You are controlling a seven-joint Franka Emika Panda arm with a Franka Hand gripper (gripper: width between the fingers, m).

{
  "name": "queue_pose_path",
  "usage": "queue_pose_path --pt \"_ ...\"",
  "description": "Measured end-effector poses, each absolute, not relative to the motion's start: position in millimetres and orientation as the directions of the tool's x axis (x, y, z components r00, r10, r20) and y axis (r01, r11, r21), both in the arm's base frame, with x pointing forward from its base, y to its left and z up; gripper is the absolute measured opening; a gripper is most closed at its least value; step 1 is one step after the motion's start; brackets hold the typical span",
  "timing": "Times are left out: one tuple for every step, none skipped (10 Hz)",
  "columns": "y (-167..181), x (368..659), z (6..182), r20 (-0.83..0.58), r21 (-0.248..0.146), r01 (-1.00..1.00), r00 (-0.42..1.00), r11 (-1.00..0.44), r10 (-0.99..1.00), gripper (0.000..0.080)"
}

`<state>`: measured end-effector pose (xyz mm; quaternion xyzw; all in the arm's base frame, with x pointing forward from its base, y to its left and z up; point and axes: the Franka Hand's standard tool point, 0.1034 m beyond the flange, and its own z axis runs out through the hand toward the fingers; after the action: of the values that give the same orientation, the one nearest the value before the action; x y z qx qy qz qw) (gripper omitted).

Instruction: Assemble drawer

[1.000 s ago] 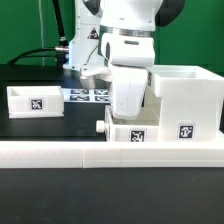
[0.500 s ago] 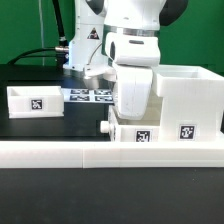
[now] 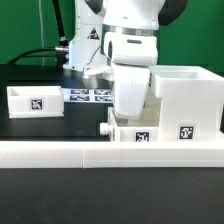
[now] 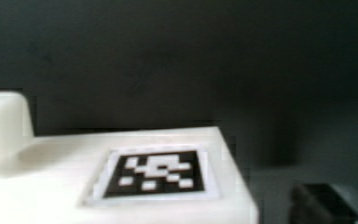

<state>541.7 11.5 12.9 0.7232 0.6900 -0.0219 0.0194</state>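
On the exterior view's right, upon the black desk (image 3: pixel 30 130), stands the drawer's boxy housing (image 3: pixel 185 95), with a tagged face toward the camera. Low against its side toward the exterior view's left lies one tray (image 3: pixel 135 133). The tray's knob (image 3: pixel 107 127) points away from the housing. It looks partly entered, though the arm (image 3: pixel 125 40) hides the joint. The second tray (image 3: pixel 35 100) sits well apart, at the exterior view's left, beside the marker board (image 3: pixel 90 95). A long white rail (image 3: pixel 60 152) runs along the front.

The step in hand seems to be seating the near tray in the housing. To do it well, I judge the push should run straight along the tray's length, low and level, so that its walls do not cock and jam in the opening. The housing may slide on the desk if the tray binds.

The arm hangs upright over the tray, wrist turned down, and its white hand covers the tray's middle. The pincer (image 3: pixel 127 112) reaches down at the tray. It is open and does not grip a wall, but how far it is spread, I cannot tell. The wrist view is blurred and shows only the tray's tagged white face and a white shape beside it.
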Motion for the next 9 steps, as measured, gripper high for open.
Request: queue_pose_path --pt "11.6 542.6 15.4 -0.059 0.000 0.999 0.052 -0.053 0.997 0.0612" --pt "12.7 543.6 18.7 -0.058 0.002 0.998 0.062 -0.062 0.996 0.0644" --pt "13.7 544.5 23.1 -0.060 0.001 0.998 0.069 -0.069 0.996 0.0644" --pt "14.3 545.7 32.8 -0.065 -0.006 0.997 0.081 -0.082 0.995 0.0648" --pt "13.9 549.3 46.0 -0.072 -0.011 0.996 0.088 -0.089 0.993 0.0648" --pt "11.8 551.5 53.0 -0.077 -0.017 0.996 0.091 -0.093 0.993 0.0648" --pt "8.0 551.6 58.9 -0.084 -0.027 0.995 0.096 -0.098 0.992 0.0648" --pt "0.1 555.1 65.5 -0.084 -0.032 0.997 0.069 -0.072 0.994 0.0648" --pt "-14.7 568.3 76.7 -0.078 -0.017 0.998 0.059 -0.060 0.995 0.0648"
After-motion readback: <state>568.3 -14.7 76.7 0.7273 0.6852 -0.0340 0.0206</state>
